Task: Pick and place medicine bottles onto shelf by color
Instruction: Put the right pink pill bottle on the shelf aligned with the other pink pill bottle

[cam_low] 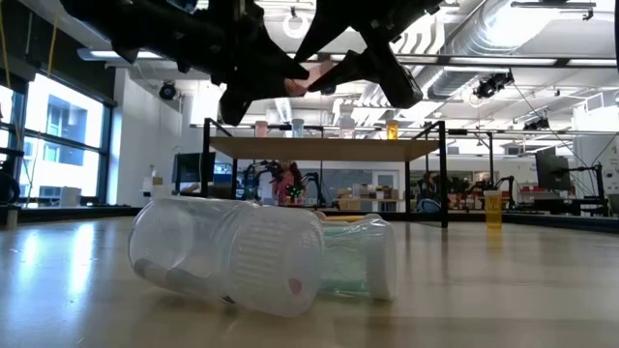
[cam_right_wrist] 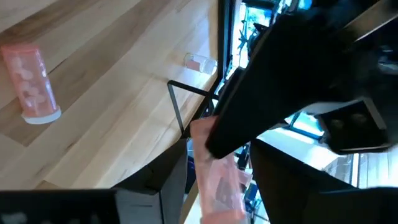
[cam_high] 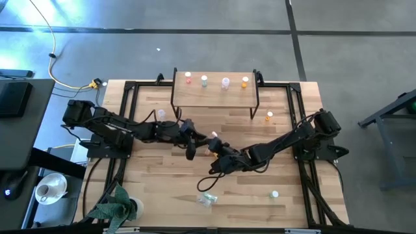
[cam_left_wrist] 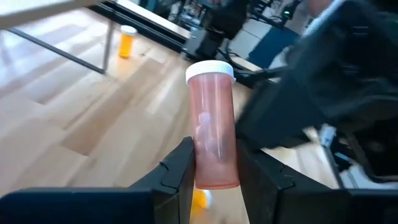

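I have a red-pink medicine bottle [cam_left_wrist: 212,127] up in the air above the middle of the desk [cam_high: 162,188], and both arms meet at it. The left gripper [cam_left_wrist: 214,163] has its two fingers pressed against the bottle's lower body, cap pointing away from the wrist, so the pills sit loose inside and the body stays upright enough to stand later. The right gripper [cam_right_wrist: 217,165] also has a pink bottle between its fingers, part open around it; I judge this is the same bottle, seen from the opposite side, so the moment looks like a hand-over between arms, perhaps to get a better hold for the shelf. The left arm carries the weight.

The shelf [cam_high: 214,95] stands at the far edge of the desk, and four bottles stand along its back: red-pink [cam_high: 188,78], pale [cam_high: 204,80], clear-white [cam_high: 225,82] and orange [cam_high: 244,81]. So one of each colour marks a spot, and mine belongs by the red-pink one at the shelf's left end.

Elsewhere, an orange bottle [cam_high: 270,117] stands just off the shelf's right front leg, another pink bottle [cam_right_wrist: 32,81] lies on its side on the desk, a white-capped one [cam_high: 275,194] stands toward the near right corner, and a clear bottle [cam_low: 227,253] and a green one [cam_low: 360,257] lie tipped near the front edge.
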Tool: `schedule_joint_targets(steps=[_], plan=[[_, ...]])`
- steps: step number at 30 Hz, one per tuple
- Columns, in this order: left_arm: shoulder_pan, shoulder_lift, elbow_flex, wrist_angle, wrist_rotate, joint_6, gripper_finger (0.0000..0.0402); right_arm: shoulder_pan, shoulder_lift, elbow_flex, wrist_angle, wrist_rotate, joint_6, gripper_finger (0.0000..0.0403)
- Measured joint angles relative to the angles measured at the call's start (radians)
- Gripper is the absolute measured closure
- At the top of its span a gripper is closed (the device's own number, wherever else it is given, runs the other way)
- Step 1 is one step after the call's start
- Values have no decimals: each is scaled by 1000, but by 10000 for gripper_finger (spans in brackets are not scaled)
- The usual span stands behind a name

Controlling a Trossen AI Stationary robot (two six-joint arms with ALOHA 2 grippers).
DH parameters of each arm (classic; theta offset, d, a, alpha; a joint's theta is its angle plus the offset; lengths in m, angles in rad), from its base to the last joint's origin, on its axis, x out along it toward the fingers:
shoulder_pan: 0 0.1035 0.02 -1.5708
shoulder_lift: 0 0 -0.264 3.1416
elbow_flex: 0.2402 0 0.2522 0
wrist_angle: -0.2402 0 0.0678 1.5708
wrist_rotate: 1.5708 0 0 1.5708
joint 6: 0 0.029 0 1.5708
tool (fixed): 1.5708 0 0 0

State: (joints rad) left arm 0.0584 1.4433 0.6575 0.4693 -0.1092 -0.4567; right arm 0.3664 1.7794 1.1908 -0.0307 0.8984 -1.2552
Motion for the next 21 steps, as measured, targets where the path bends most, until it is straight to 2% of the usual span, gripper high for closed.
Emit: schedule_joint_targets(steps=[7, 14, 21], plan=[[62, 0, 0, 0, 16, 32, 309, 1, 0, 0, 40, 32, 33, 233], [105, 0, 0, -1, 19, 147, 309, -8, -1, 0, 200, 137, 41, 233], [148, -18, -5, 2, 18, 237, 310, -75, -57, 0, 299, 141, 72, 233]])
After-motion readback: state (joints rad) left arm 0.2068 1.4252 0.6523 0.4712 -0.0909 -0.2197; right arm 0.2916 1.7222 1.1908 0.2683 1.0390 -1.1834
